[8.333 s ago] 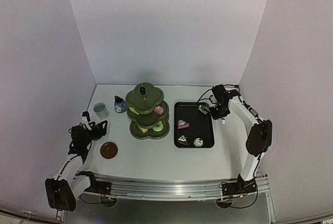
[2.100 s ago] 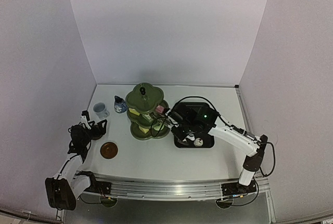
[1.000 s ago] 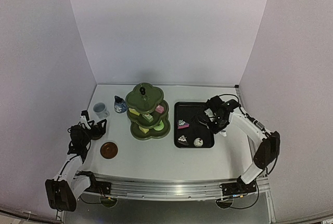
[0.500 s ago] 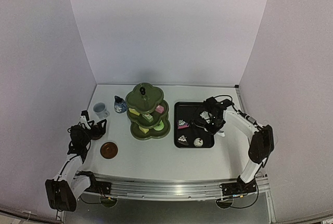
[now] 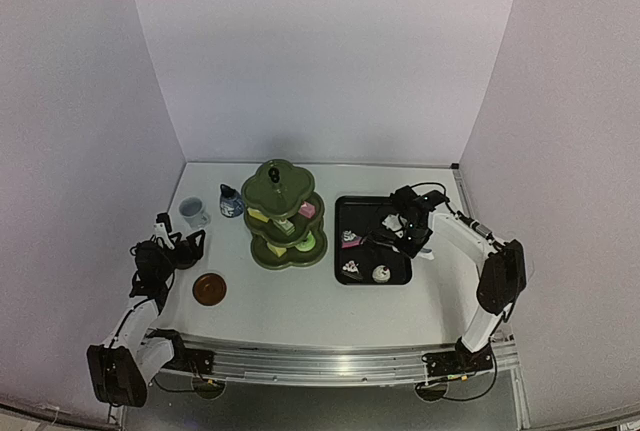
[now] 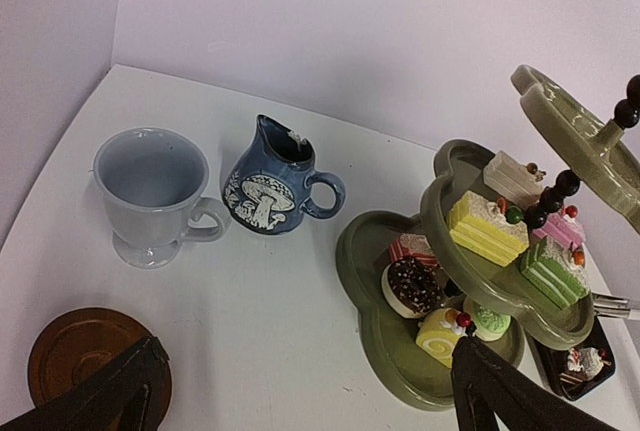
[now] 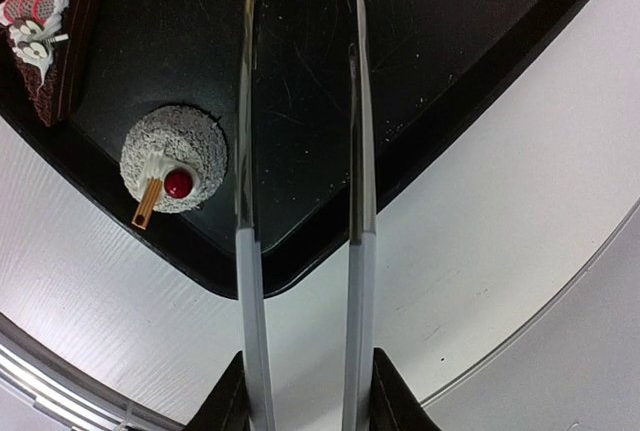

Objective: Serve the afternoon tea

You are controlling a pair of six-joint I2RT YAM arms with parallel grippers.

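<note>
Far to the left of the stand (image 5: 262,191), our left gripper (image 6: 308,351) hangs with its fingers spread wide and nothing between them, unchanged over the last seconds. Below it, well left of the stand, lies the coaster (image 6: 85,356), with nothing on it. The mug (image 6: 155,191) stands behind the coaster, and the pot (image 6: 272,183) sits just left of the stand. The stand carries most of the cakes (image 6: 487,228) on its middle and bottom tiers, and its top tier is bare.

What has changed lies to the right of the stand. Two seconds ago our right arm was stretched across to the stand's tiers. Now it is back over the tray (image 5: 395,209), just right of the stand. The tray holds one cake fewer than it did some seconds back, for the far corner where a green piece lay is now bare. We judge that one more cake has been delivered.

Three remain on the tray: a pink slice (image 5: 351,239), a chocolate slice (image 7: 40,36) and a white round cake (image 7: 172,156) with a cherry. Our right gripper (image 7: 305,383) is clamped on the tongs (image 7: 245,151). Their blades stand narrowly apart, with nothing between them in the part we see, and their tips run out of the wrist view. We judge that one of these three is the next pick, and that the mug, pot and coaster are left to arrange.
</note>
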